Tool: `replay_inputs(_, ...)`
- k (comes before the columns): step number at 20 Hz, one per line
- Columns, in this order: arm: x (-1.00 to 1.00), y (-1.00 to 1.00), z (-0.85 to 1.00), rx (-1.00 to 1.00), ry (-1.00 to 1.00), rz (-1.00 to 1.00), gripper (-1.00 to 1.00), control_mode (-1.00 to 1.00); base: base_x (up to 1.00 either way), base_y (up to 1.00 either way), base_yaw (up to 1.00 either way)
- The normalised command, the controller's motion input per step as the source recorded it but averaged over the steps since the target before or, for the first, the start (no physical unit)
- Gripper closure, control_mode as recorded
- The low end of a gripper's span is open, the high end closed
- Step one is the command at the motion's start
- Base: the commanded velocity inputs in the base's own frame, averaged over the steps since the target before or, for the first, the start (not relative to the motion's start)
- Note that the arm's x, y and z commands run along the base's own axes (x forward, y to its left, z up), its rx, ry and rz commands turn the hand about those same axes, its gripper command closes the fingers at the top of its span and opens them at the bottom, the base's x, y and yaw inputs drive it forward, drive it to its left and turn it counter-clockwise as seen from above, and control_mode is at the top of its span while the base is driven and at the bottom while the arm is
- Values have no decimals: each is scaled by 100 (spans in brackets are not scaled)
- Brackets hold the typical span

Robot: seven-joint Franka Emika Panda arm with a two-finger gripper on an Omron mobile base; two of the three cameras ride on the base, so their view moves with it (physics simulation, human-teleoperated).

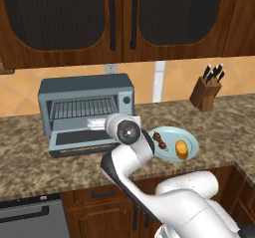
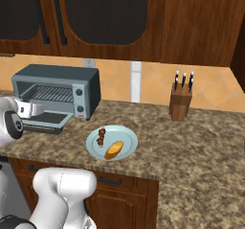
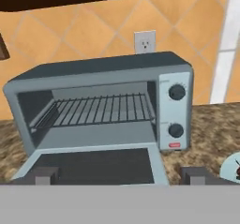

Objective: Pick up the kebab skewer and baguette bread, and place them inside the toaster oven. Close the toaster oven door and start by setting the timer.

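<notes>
The grey-blue toaster oven (image 1: 84,100) (image 2: 57,89) (image 3: 101,103) stands at the back of the counter, its wire rack (image 3: 98,109) bare. The toaster oven door (image 1: 79,140) (image 3: 93,164) hangs flat down and open. My gripper (image 3: 121,176) (image 2: 32,109) hovers just in front of and above the door, facing the cavity, open with nothing between its fingers. To the right, a pale blue plate (image 1: 191,143) (image 2: 129,138) holds the kebab skewer (image 1: 160,141) (image 2: 101,137) and the baguette bread (image 1: 182,149) (image 2: 114,149), lying side by side.
A wooden knife block (image 1: 205,92) (image 2: 181,102) stands at the back right of the granite counter. Dark wood cabinets hang overhead. A wall outlet (image 3: 144,41) sits behind the oven. Two round knobs (image 3: 176,93) are on the oven's right panel.
</notes>
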Motion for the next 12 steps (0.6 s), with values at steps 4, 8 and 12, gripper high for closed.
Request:
replay_inputs(4,45,15,13,0,0,0,-100,-100,0,0,0)
replay_inputs(8,46,2,2,0,0,0,-100,-100,0,0,0)
replay_inputs(12,16,0,-16,-10,0,0,-100,-100,0,0,0)
